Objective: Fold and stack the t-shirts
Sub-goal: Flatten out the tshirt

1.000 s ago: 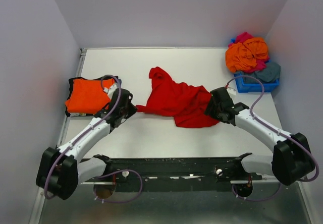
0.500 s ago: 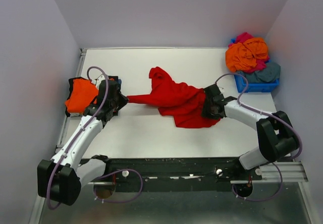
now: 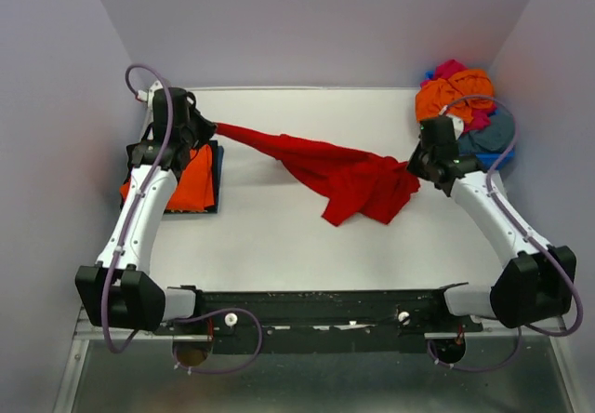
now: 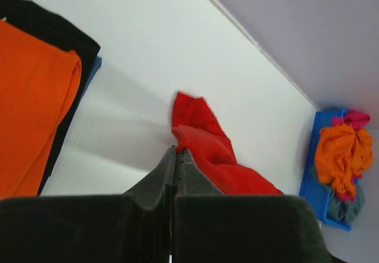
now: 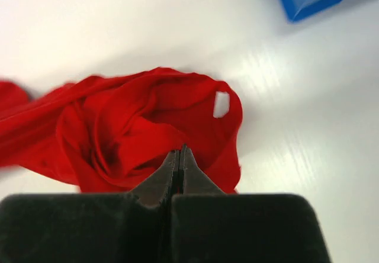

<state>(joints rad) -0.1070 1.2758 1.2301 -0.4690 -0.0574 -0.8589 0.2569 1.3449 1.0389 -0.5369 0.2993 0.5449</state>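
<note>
Bright, even light is filling every view. The desk [image 5: 296, 156] is glaring softly; the red t-shirt [image 5: 136, 127] is blurring at the right wrist view's left edge.

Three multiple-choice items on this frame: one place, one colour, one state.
1. The blue plastic bin stands at the white table's: A near left corner; B far right corner; C centre.
2. The top folded cloth t-shirt under the left arm is: A grey-blue; B magenta; C orange.
3. The bright red cloth t-shirt is: A folded flat; B in the bin; C stretched between left fingers and right fingers.
Key: B, the bin sits far right; C, orange lies uppermost; C, both pairs are shut on its ends.
</note>
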